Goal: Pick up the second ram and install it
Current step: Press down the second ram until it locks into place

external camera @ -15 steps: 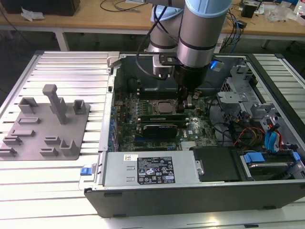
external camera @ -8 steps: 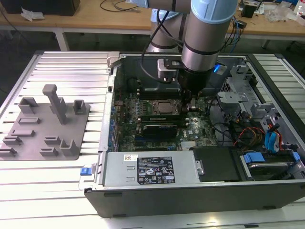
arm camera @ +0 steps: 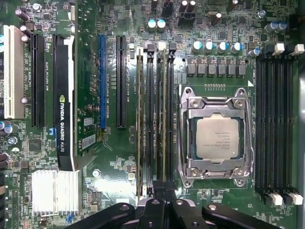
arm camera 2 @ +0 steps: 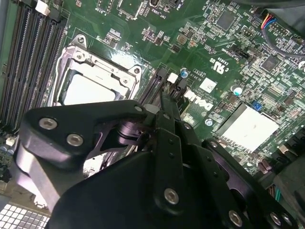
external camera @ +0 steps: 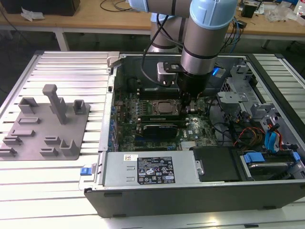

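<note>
Your gripper (arm camera: 161,193) sits low over the motherboard (arm camera: 119,157), its fingers (arm camera: 157,186) drawn in close on the end of the second ram (arm camera: 164,114), which stands in the slot just beside the CPU socket (arm camera: 217,138).

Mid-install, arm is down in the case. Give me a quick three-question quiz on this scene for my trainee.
1. True or false: the grey holder tray lies inside the computer case.
2. In the first wrist view, the gripper is nearest to: A) the memory slots beside the processor socket; B) the graphics card; C) the silver heatsink.
3. Fill in: the holder tray sits on the exterior view's ____ of the case.

Key: 1 false; 2 A; 3 left.
</note>
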Robot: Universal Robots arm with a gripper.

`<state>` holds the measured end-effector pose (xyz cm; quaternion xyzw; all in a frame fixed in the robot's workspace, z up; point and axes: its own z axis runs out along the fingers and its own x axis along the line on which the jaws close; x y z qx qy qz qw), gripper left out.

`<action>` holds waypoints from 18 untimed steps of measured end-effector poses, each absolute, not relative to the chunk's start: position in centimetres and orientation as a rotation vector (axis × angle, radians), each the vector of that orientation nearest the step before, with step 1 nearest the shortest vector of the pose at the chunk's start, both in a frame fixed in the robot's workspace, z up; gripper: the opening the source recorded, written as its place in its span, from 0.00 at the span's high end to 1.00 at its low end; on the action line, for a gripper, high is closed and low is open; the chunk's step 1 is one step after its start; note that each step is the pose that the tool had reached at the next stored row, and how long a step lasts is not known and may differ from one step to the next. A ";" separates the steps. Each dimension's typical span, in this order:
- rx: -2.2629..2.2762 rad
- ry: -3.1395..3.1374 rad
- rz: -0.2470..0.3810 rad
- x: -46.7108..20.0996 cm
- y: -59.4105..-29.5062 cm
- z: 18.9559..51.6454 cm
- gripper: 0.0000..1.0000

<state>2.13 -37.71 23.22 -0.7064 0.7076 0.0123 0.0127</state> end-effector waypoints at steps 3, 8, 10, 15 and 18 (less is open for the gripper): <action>-2.202 2.205 0.038 2.1 -37.7 22.9 0.92; -2.201 2.204 0.039 2.1 -37.7 23.1 0.92; -2.201 2.205 0.039 2.1 -37.7 23.4 0.92; -2.202 2.206 0.037 2.1 -37.7 24.2 0.92; -2.202 2.206 0.036 2.0 -37.7 24.2 0.92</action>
